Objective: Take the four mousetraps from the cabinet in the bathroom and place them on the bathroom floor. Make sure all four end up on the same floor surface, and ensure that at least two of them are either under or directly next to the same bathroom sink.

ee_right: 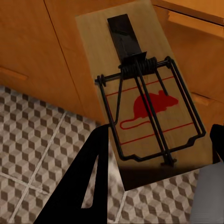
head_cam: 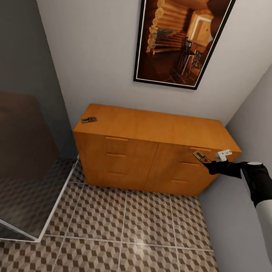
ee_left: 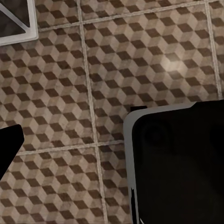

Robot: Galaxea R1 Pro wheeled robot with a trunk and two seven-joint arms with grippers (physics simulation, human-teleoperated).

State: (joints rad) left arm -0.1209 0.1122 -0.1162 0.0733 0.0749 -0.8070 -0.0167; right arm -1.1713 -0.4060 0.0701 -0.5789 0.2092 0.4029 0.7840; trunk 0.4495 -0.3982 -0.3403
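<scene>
My right gripper (head_cam: 205, 161) is shut on a mousetrap (head_cam: 200, 156), holding it in the air in front of the cabinet's (head_cam: 150, 156) upper right drawer. In the right wrist view this mousetrap (ee_right: 140, 93) is a tan board with a dark wire bar and a red mouse print, and the gripper (ee_right: 158, 144) has its dark fingers (ee_right: 86, 182) on either side. A second mousetrap (head_cam: 89, 120) lies on the cabinet top at its left end. The bathroom floor (head_cam: 129, 236) spreads out before the cabinet. One dark left fingertip (ee_left: 8, 145) shows over the floor tiles (ee_left: 140, 56).
A glass shower screen (head_cam: 12, 169) with a white frame stands at the left, close to the cabinet's left side. A grey wall (head_cam: 267, 108) closes the right side beside my right arm. A framed picture (head_cam: 180, 33) hangs above the cabinet. A black robot part (ee_left: 179, 168) hangs over the tiles.
</scene>
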